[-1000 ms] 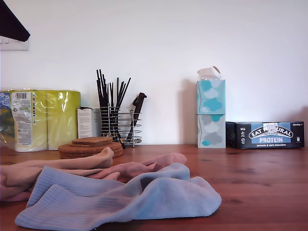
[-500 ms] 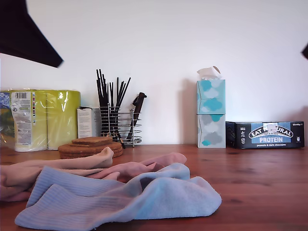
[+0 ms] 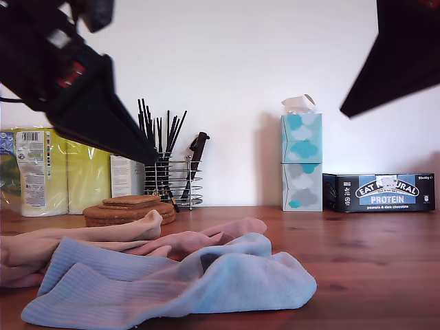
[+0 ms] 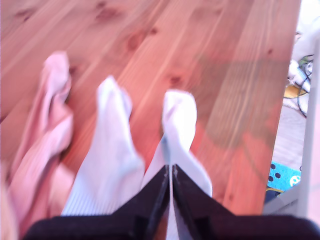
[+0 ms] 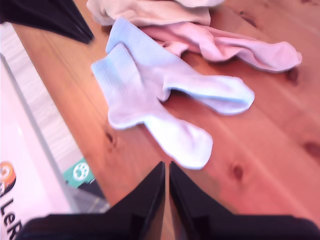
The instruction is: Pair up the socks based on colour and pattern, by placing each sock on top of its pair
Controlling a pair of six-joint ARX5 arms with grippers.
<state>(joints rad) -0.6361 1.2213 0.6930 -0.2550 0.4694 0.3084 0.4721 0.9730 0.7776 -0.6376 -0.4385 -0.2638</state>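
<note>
The socks lie bunched at the exterior view's lower left. A light blue sock [image 3: 227, 282] is in front, a pink sock [image 3: 206, 237] behind it, and a beige sock [image 3: 82, 237] beside that. One dark arm [image 3: 82, 96] hangs over the pile from the exterior view's upper left, another arm [image 3: 399, 55] from its upper right. My first gripper [image 4: 170, 172] is shut and empty above two light blue socks [image 4: 110, 160] [image 4: 180, 115] beside the pink sock [image 4: 45, 140]. My second gripper [image 5: 166, 170] is shut and empty, short of the blue socks [image 5: 145, 85], the pink sock [image 5: 240, 47] and the beige sock [image 5: 150, 10].
Cork coasters [image 3: 130, 210], a wire utensil caddy [image 3: 172, 175] and a yellow paper-roll pack [image 3: 62, 168] stand behind the socks. Stacked tissue boxes [image 3: 301, 165] and a protein bar box [image 3: 381, 192] sit at the back right of the exterior view. The table edge [image 5: 95, 150] runs close to the blue socks.
Both dark arms have swung down into the exterior view from its upper corners and now fill much more of it. The socks have not moved.
</note>
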